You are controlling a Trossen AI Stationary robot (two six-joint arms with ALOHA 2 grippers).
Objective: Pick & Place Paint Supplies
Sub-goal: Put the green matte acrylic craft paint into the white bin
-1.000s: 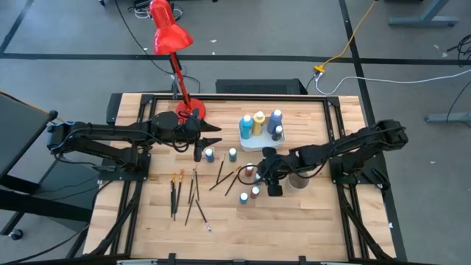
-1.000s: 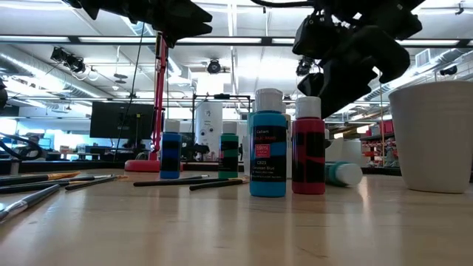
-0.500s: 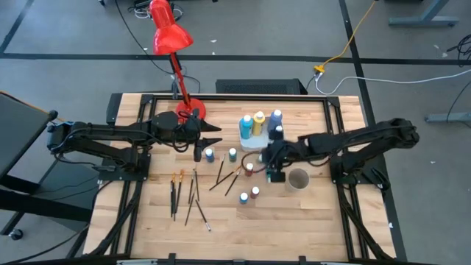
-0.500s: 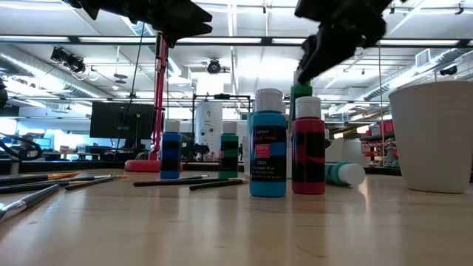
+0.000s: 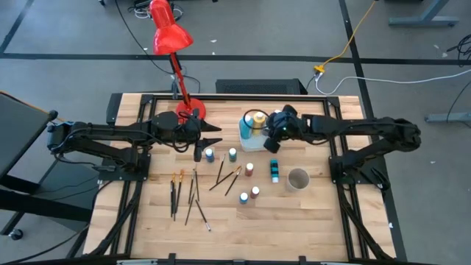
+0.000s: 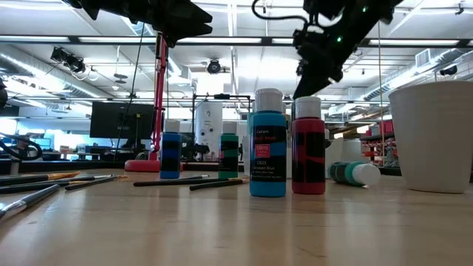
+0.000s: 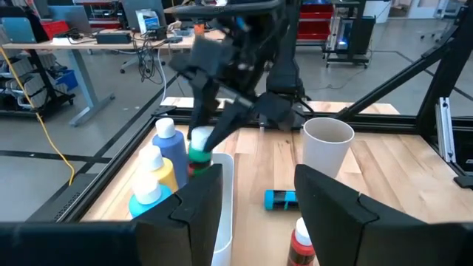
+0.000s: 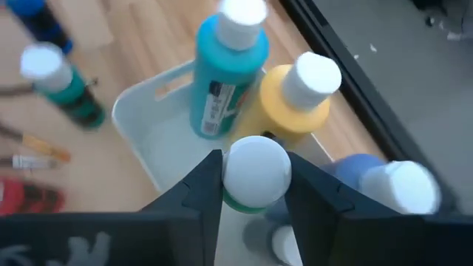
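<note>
My right gripper (image 5: 271, 131) hovers over the white tray (image 8: 145, 111) at the far middle of the table, shut on a green bottle with a white cap (image 8: 255, 174). A teal bottle (image 8: 222, 81), a yellow one (image 8: 295, 96) and a blue one (image 8: 377, 185) stand in the tray. A teal bottle (image 5: 274, 171) lies on its side on the table. Other small bottles (image 5: 232, 154) stand on the wood, and several brushes (image 5: 193, 193) lie flat at the near left. My left gripper (image 5: 213, 134) hangs open by the lamp's base, holding nothing. My right gripper pinches the green bottle just under its white cap (image 7: 198, 153) between its two fingers. The fingers (image 8: 203, 185) slant down from the table's right side. The bottle hangs below them, roughly upright and lifted clear above the tray.
A red desk lamp (image 5: 171, 33) stands at the far left with its base (image 5: 191, 110) on the table. A white cup (image 5: 298, 179) stands right of the lying bottle. A red bottle (image 6: 308, 151) and a blue one (image 6: 267, 148) stand close to the low camera.
My right gripper has risen from the middle of the table and swung toward the far edge, turning as it went. It has carried the green bottle up and over the tray. The lying teal bottle has shifted a little.
</note>
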